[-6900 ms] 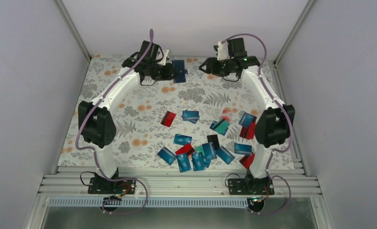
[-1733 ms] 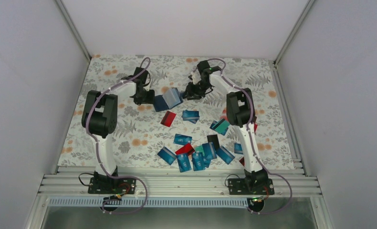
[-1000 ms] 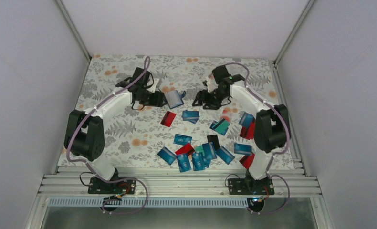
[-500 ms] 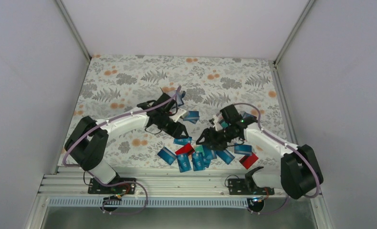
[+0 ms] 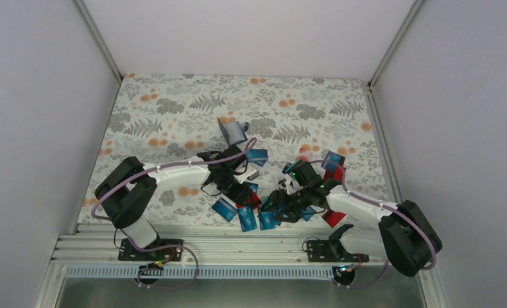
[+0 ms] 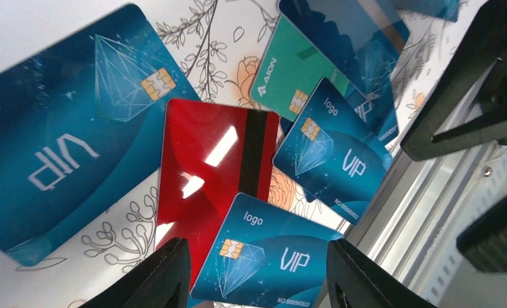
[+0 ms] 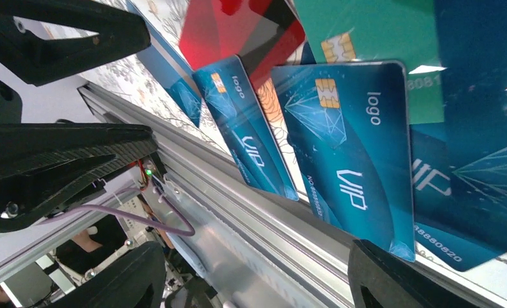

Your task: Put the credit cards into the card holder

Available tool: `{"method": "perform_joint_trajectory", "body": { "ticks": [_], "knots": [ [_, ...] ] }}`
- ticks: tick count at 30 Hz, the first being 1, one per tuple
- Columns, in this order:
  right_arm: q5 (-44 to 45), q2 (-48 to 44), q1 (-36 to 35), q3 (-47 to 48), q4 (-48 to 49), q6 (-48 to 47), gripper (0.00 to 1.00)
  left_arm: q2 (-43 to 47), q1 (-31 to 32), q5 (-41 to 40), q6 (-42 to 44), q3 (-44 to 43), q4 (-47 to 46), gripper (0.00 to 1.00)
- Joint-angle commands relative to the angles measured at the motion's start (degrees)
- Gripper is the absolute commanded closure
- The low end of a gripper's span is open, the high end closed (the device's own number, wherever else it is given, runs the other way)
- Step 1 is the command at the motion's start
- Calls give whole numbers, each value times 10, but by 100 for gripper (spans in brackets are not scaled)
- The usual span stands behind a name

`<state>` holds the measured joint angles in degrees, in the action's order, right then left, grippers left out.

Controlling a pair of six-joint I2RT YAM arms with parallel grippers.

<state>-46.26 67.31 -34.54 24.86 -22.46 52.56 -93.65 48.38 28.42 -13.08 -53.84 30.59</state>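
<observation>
Several credit cards, mostly blue with red and teal ones, lie in a heap [image 5: 258, 215] near the table's front edge. My left gripper [image 5: 243, 194] is open and empty, low over a blue VIP card [image 6: 270, 260] and a red card [image 6: 206, 167]. My right gripper [image 5: 272, 206] is open and empty, facing the left one over the same heap, with blue cards [image 7: 350, 154] in front of it. The card holder [image 5: 233, 131], a dark blue pouch, stands tilted on the table farther back, apart from both grippers.
More cards lie apart: a blue one [image 5: 257, 155], a blue one [image 5: 332, 158] and a red one [image 5: 333, 217] by the right arm. The aluminium rail [image 5: 238, 247] runs along the front edge just in front of the heap. The right gripper's fingers [image 6: 469, 96] show in the left wrist view.
Both arms have swung from the back of the table down to the card heap at the front. The left gripper has let go of the card holder, which stays behind mid-table.
</observation>
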Motion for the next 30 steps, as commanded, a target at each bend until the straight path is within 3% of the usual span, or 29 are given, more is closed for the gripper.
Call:
{"method": "perform_joint_trajectory", "body": {
  "ticks": [1, 7, 12, 20, 30],
  "knots": [
    [-9, 35, -30, 0, 58, 29, 29, -24, 10, -15, -10, 3, -10, 47],
    [18, 64, -35, 28, 17, -20, 28, -37, 17, -7, -14, 17, -14, 47],
    [73, 111, -31, 112, -80, -126, 27, -52, 23, 1, -15, 22, -12, 47],
    [103, 160, -29, 199, -147, -203, 26, -68, 29, 2, -24, 16, 15, 48],
    [134, 197, -1, 262, -172, -193, 25, -57, 29, -25, 0, -15, 55, 49]
  ]
}}
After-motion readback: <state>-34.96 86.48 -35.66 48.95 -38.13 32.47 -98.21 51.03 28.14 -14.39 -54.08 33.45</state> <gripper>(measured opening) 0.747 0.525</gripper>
